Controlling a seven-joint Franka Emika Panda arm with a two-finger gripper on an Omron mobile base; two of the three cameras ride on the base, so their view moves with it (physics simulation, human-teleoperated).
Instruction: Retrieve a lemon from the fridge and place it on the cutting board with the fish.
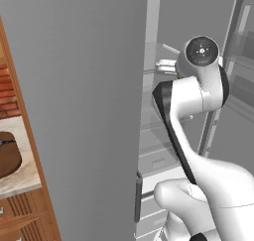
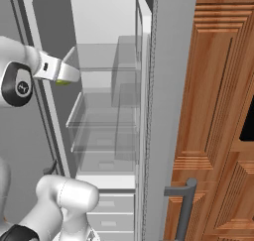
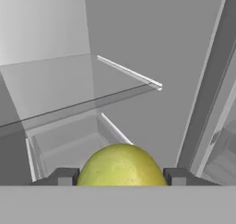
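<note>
- Lemon (image 3: 121, 165) is sitting squarely between the two dark fingertips in the hand view, with the claw (image 3: 121, 176) closing on it from both sides.
- In the right base view, a sliver of yellow-green is peeking out under the hand, up at the level of an upper glass shelf (image 2: 106, 64) of the open fridge (image 2: 124, 17).
- Over in the left base view, the cutting board (image 1: 9, 153) is waiting on the counter, far left beyond the fridge door (image 1: 79, 111).
- The big risk from here, I'd say: the round fruit is sitting low in the grip and could be slipping out on a fast swing.
- Pulling out, the hand could also be clipping a shelf edge or the door.
</note>
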